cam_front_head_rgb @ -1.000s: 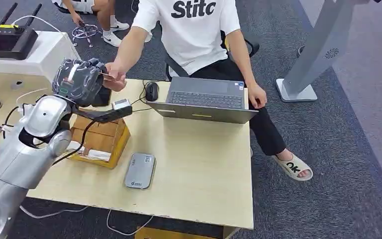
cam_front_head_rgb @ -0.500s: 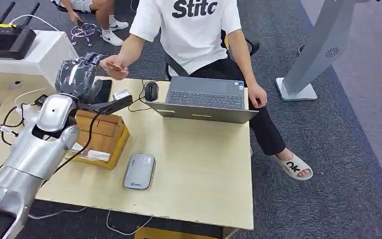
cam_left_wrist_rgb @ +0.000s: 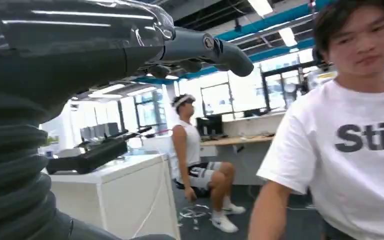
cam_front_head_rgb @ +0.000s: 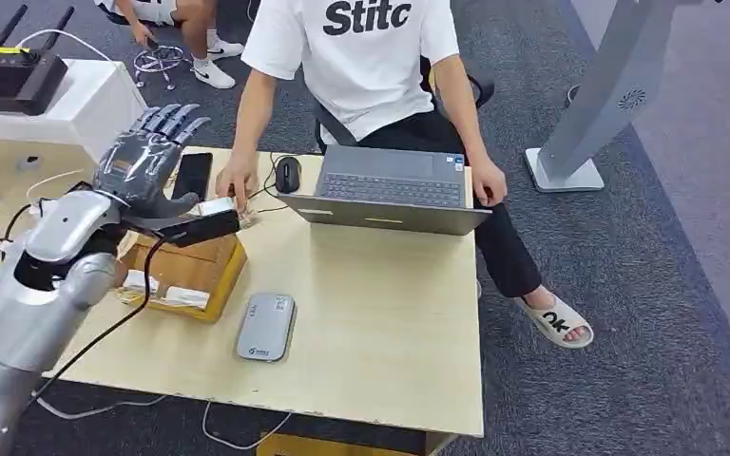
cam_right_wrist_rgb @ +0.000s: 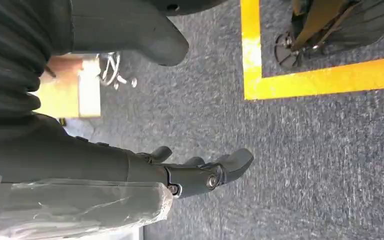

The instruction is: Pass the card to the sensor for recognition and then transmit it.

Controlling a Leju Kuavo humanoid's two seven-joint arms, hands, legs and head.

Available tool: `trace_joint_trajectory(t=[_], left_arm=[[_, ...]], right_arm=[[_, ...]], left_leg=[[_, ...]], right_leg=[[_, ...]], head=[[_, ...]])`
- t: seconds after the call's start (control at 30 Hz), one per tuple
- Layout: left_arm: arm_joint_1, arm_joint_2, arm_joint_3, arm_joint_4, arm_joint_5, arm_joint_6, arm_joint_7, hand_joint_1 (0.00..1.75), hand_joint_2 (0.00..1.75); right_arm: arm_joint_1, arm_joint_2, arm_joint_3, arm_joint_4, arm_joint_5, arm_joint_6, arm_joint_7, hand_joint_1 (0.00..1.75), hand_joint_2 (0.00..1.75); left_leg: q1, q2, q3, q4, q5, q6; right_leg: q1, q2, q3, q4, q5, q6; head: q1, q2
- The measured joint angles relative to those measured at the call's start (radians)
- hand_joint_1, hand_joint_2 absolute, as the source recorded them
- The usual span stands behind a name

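Note:
My left hand [cam_front_head_rgb: 147, 157] is raised over the table's far left, fingers spread and straight, holding nothing; in the left wrist view its fingers [cam_left_wrist_rgb: 200, 47] stretch out bare. A person in a white T-shirt [cam_front_head_rgb: 366, 57] sits behind the table, one hand [cam_front_head_rgb: 238, 180] resting on the tabletop beside the mouse. I cannot make out the card at that hand. The grey card sensor [cam_front_head_rgb: 266, 326] lies flat near the table's front. My right hand [cam_right_wrist_rgb: 200, 172] hangs over the carpet, fingers loosely extended and empty.
A cardboard box [cam_front_head_rgb: 190, 266] stands under my left forearm. An open laptop [cam_front_head_rgb: 390, 190], a black mouse [cam_front_head_rgb: 288, 174] and a black phone [cam_front_head_rgb: 191, 175] lie along the table's far edge. A white stand with a router [cam_front_head_rgb: 9, 71] is at far left.
The person took the card from my left hand and lowered their hand to the table. My left hand spread its fingers and drew back slightly.

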Motion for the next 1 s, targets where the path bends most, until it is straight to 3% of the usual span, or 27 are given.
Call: trace_joint_trajectory(t=[0.13,0.27,0.4,0.5,0.63,0.77,0.87,1.0], left_arm=[[0.043,0.155,0.002,-0.176,0.151,-0.059,0.008,0.00,1.75],[0.097,0.306,0.025,-0.308,0.232,-0.087,0.032,0.00,1.75],[0.212,0.467,0.121,-0.447,0.350,-0.105,0.043,0.00,1.75],[0.313,0.538,0.206,-0.522,0.364,-0.107,0.050,0.00,1.75],[0.433,0.569,0.301,-0.568,0.350,-0.115,0.048,0.00,1.75],[0.501,0.562,0.343,-0.575,0.300,-0.097,0.037,0.00,1.75],[0.552,0.507,0.345,-0.546,0.186,-0.029,0.031,0.00,1.75],[0.584,0.396,0.335,-0.463,0.069,0.053,0.036,0.00,1.75]], right_arm=[[0.006,0.009,-0.021,-0.013,-0.005,0.001,-0.006,0.00,1.75],[0.009,0.018,-0.037,-0.029,-0.007,0.011,-0.002,0.00,1.75],[0.017,0.038,-0.059,-0.057,-0.011,0.019,-0.001,0.00,1.75],[0.017,0.052,-0.075,-0.074,-0.008,0.019,0.002,0.00,1.75],[0.016,0.060,-0.085,-0.087,-0.001,0.031,0.003,0.00,1.75],[0.016,0.061,-0.094,-0.091,0.010,0.035,-0.001,0.00,1.75],[0.016,0.061,-0.096,-0.091,0.021,0.036,-0.006,0.00,1.75],[0.013,0.061,-0.097,-0.090,0.038,0.034,-0.005,0.00,1.75]], left_leg=[[0.000,0.000,-0.001,0.000,0.000,0.000],[0.001,0.000,-0.002,-0.001,0.000,0.000],[0.001,0.002,-0.001,-0.001,-0.001,-0.002],[0.000,0.001,-0.002,-0.001,-0.001,-0.002],[0.000,0.001,-0.001,-0.001,-0.001,-0.002],[-0.001,0.000,0.000,-0.001,-0.001,-0.002],[-0.001,0.000,0.000,-0.001,-0.001,-0.002],[-0.001,0.000,0.000,-0.001,-0.001,-0.002]], right_leg=[[0.000,0.000,-0.002,0.000,-0.001,-0.001],[0.000,-0.001,-0.002,0.001,-0.002,-0.002],[0.000,0.001,-0.004,0.001,-0.002,-0.003],[0.000,0.000,-0.004,0.001,-0.002,-0.003],[0.000,-0.001,-0.003,0.000,-0.002,-0.003],[-0.001,-0.002,-0.002,0.000,-0.002,-0.003],[-0.001,-0.002,-0.002,0.000,-0.002,-0.003],[-0.001,-0.002,-0.002,0.000,-0.002,-0.003]], head=[[0.000,0.000],[0.001,0.000],[0.000,0.000],[0.001,0.000],[0.002,0.000],[0.002,0.000],[0.001,0.000],[0.001,0.000]])
